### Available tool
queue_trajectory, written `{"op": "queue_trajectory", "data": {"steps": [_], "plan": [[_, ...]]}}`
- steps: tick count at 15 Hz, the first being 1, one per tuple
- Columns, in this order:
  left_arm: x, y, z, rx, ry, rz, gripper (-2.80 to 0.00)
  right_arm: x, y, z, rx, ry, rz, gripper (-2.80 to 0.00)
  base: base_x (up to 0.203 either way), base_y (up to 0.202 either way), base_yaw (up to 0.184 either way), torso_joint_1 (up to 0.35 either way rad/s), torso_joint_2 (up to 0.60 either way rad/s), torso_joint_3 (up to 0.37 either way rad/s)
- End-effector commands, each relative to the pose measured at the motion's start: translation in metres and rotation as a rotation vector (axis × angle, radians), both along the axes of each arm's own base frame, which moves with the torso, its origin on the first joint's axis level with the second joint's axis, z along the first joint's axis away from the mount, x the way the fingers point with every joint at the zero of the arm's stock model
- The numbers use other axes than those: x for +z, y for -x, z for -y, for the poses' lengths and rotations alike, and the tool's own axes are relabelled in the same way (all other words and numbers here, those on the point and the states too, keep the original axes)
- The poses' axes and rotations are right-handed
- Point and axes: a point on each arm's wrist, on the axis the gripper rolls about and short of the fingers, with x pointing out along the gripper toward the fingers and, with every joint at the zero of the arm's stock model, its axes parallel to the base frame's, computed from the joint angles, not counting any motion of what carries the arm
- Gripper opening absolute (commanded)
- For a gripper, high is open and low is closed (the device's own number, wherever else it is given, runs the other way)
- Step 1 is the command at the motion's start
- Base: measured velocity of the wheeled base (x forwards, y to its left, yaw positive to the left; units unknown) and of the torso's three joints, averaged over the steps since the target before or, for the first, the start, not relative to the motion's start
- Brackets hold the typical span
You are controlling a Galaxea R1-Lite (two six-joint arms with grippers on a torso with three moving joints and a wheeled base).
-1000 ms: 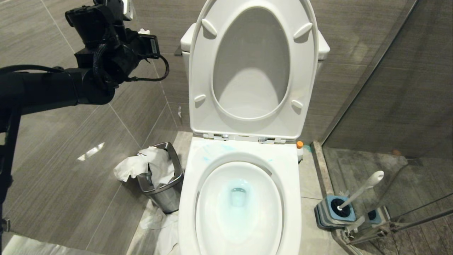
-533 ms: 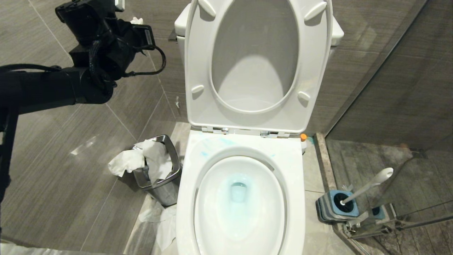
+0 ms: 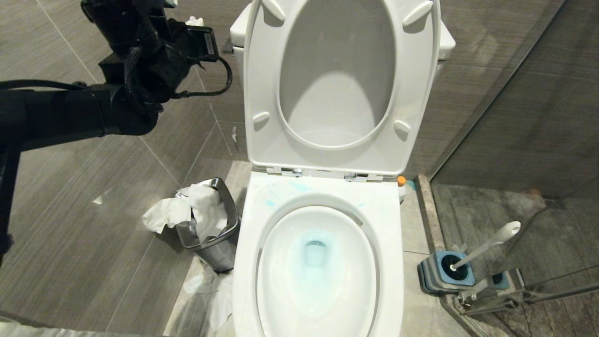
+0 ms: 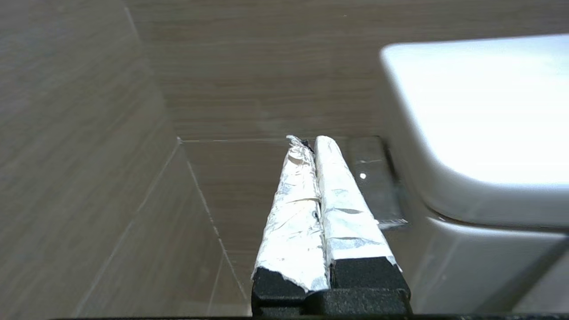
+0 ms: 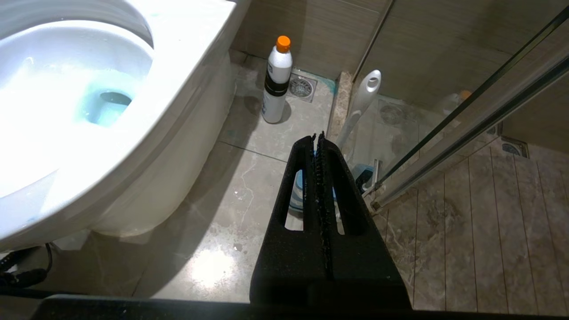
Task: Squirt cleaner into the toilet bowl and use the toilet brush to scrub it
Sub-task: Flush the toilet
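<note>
The white toilet bowl [image 3: 248, 262] stands open, seat and lid raised against the cistern. Turquoise cleaner tints the water [image 3: 316, 252] and smears the back of the rim [image 3: 270, 202]. The toilet brush [image 3: 486, 245] leans in its blue-grey holder [image 3: 433, 276] on the floor to the right; its handle [image 5: 362, 100] also shows in the right wrist view. My left gripper [image 4: 310, 140], with foil-wrapped fingers, is shut and empty, held high beside the cistern [image 4: 480, 111]. My right gripper [image 5: 318, 135] is shut and empty, short of the holder, beside the bowl [image 5: 186, 102].
A steel bin [image 3: 224, 213] stuffed with white paper stands left of the bowl, more paper on the floor [image 3: 217, 299]. A white bottle with an orange cap [image 5: 276, 80] stands by a floor drain [image 5: 302, 87]. A glass shower partition [image 3: 514, 140] closes the right side.
The whole head view shifted first, as the camera moved. Since then my left arm has swung a little to the right, toward the cistern. Both grippers stay shut.
</note>
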Motion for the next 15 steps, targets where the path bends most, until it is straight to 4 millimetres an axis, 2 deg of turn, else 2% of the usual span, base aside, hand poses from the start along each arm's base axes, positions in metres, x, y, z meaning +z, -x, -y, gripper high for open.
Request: {"op": "queue_trajectory", "data": {"steps": [1, 15], "plan": [[-0.01, -0.006, 0.01, -0.018, -0.007, -0.02, -2.8, 0.0, 0.0, 0.0, 0.0, 0.0, 0.0, -2.8, 0.0, 0.0, 0.0, 0.0, 0.0, 0.0], [-0.046, -0.031, 0.021, -0.027, -0.029, -0.096, -2.8, 0.0, 0.0, 0.0, 0.0, 0.001, 0.0, -2.8, 0.0, 0.0, 0.0, 0.0, 0.0, 0.0]]}}
